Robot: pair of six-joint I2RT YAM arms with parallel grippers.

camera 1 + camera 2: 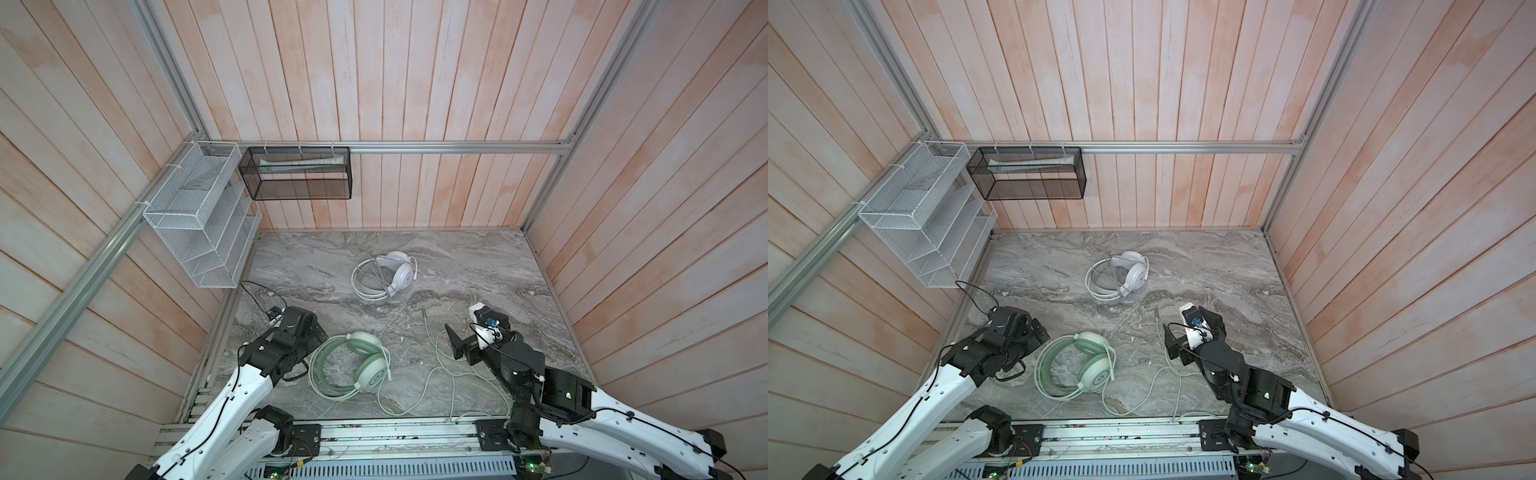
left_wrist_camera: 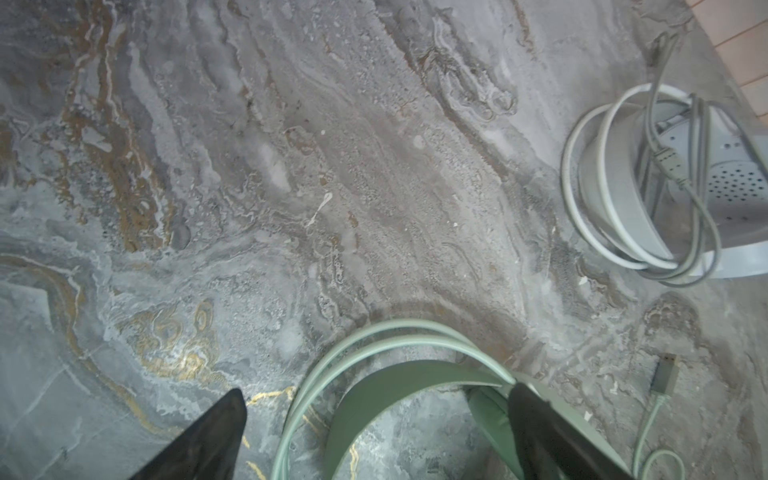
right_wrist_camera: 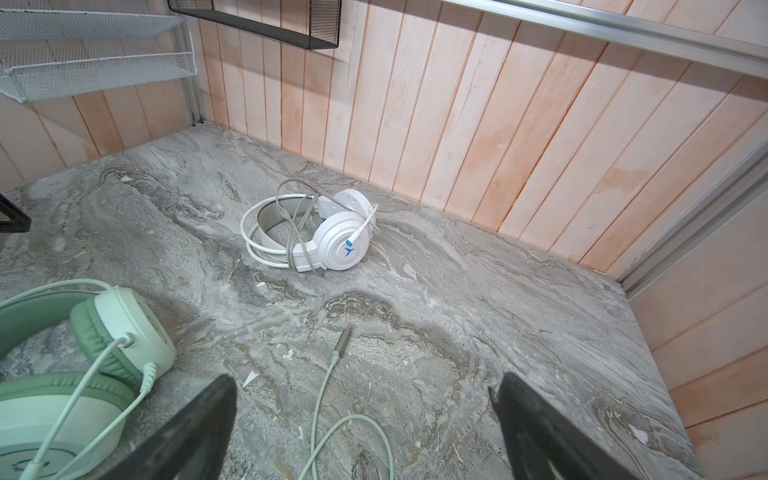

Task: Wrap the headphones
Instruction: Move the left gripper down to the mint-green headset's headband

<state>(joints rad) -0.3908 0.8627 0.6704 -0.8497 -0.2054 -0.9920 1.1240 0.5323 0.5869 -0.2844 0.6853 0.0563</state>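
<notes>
We find one headset [image 1: 384,274] toward the back of the table [image 1: 498,282], a second headset [image 1: 353,365] at front left with its cable [image 3: 345,338] trailing right, and a rack [image 1: 195,232] and basket [image 1: 299,178] on the walls behind.

Soft even daylight, faint shadows; wide-angle bending at edges, wrist views slightly blurred
</notes>
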